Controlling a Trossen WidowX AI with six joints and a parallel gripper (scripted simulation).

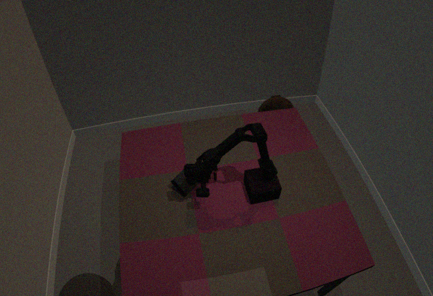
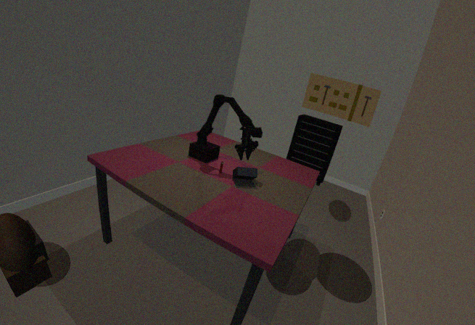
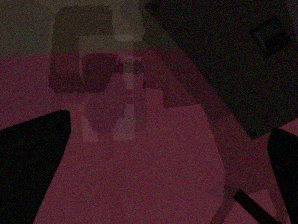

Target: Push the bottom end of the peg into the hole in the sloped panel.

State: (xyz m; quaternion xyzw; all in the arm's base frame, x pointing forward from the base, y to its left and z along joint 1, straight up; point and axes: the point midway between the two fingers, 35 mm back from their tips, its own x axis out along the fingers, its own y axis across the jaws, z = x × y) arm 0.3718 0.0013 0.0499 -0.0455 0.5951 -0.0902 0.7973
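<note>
The thin peg (image 1: 215,175) (image 2: 220,167) (image 3: 256,207) stands upright on the table between the robot's base and the panel block; it shows as a dark bar at the lower right in the wrist view. The dark sloped panel block (image 1: 182,185) (image 2: 245,173) (image 3: 215,55) lies farther out from the base. Its square-looking hole (image 3: 270,36) shows at the upper right in the wrist view and is hidden in the top and exterior views. My gripper (image 2: 244,158) (image 3: 174,129) is open and empty, pointing down above the table beside the block, with the peg off to one side.
The robot's base (image 1: 262,185) (image 2: 204,151) stands on the pink and brown checkered table (image 1: 237,244) (image 2: 161,180). A black chair (image 2: 314,141) is beyond the table's far edge. Arm shadows darken the table around the gripper.
</note>
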